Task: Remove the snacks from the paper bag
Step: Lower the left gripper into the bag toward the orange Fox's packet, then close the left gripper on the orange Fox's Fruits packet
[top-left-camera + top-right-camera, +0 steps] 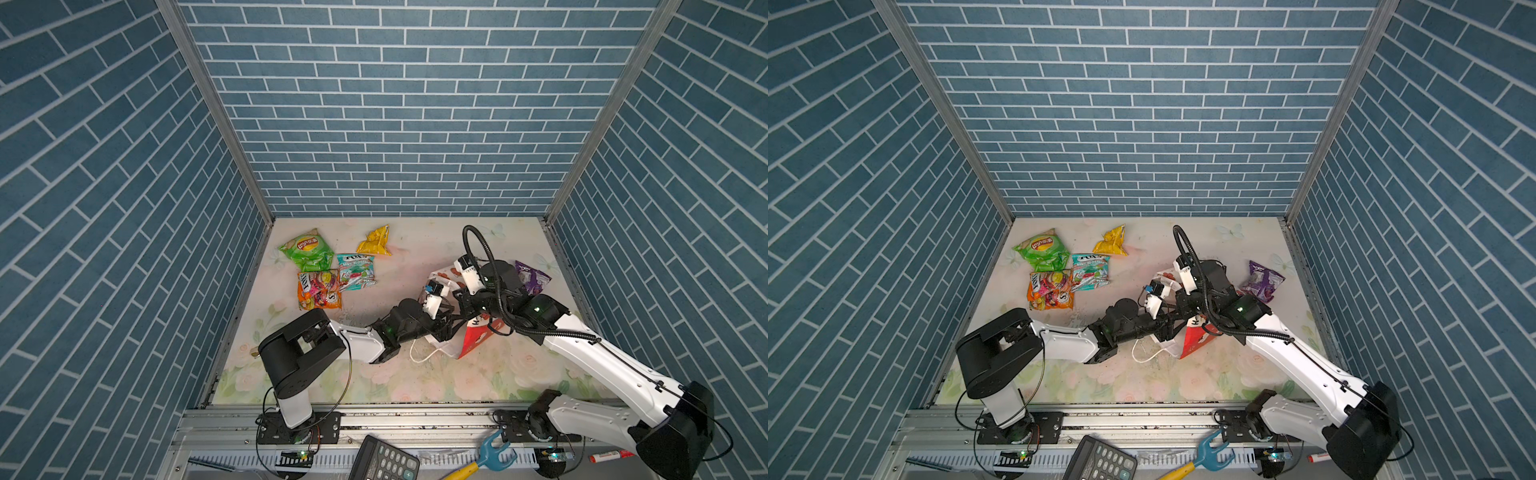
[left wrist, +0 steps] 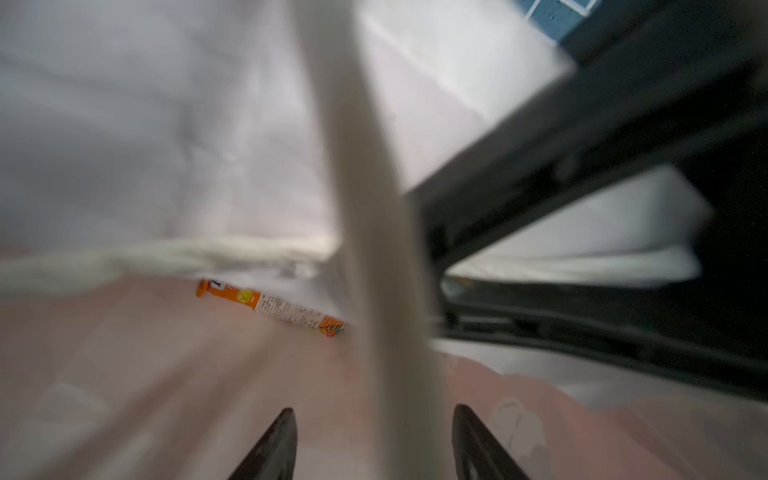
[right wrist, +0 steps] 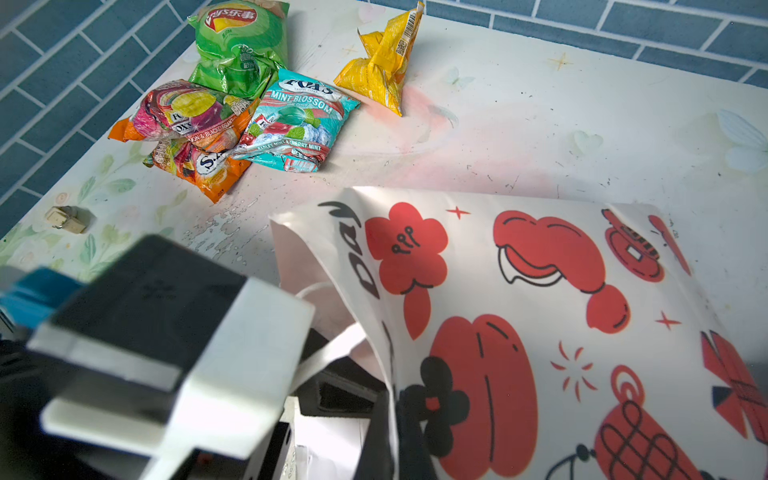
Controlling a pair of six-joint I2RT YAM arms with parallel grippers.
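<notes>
Outside, six packets (image 1: pixel 356 272); inside paper bag (image 3: pixel 469 232), one orange packet (image 2: pixel 249 297); right fingers (image 3: pixel 374 449) pinch bag, left fingers (image 2: pixel 274 449) gape empty.

Left arm (image 1: pixel 357 338) and right arm (image 1: pixel 602 361): white shell links are noted between black joint housings. A green lamp (image 1: pixel 389 330) is seen lit on each arm. A black ribbed hose (image 1: pixel 484 253) is routed along the right arm. Black base plates (image 1: pixel 332 424) are fastened with pale screws. Left gripper (image 2: pixel 374 440): dark tapered fingers (image 2: pixel 274 449) are recorded.
</notes>
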